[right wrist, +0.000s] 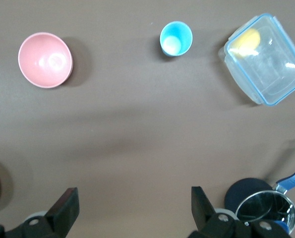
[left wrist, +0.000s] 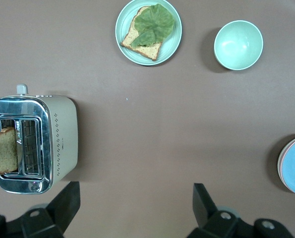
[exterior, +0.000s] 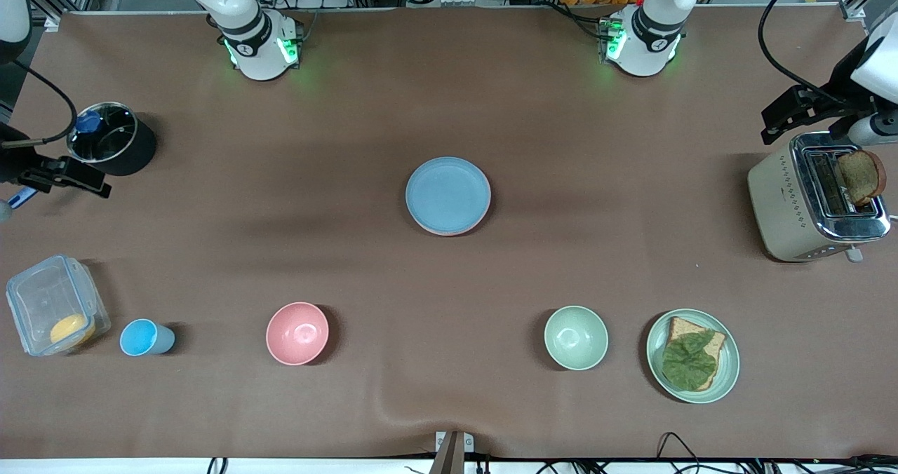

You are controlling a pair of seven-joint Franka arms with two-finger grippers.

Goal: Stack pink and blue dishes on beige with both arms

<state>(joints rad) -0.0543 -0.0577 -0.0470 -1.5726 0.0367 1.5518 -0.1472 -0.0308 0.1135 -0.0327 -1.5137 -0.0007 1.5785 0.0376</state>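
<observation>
Mid-table stack: the flat round light blue matte plate (exterior: 447, 193) lies on top, the pale pink plate's rim (exterior: 443, 231) showing beneath it at the edge nearer the front camera; any beige plate under these is hidden. The left gripper (left wrist: 132, 208) hangs released, fingers spread, over bare brown table (exterior: 596, 179) beside the cream-and-chrome toaster (exterior: 814, 204), well apart from the stack. The right gripper (right wrist: 132, 210), likewise released and empty, hangs near the black pot (exterior: 112, 137), also well apart from the stack.

The blue plate (exterior: 447, 192) covers the stack beneath it; only a pink rim (exterior: 442, 231) peeks out, with no beige showing.
</observation>
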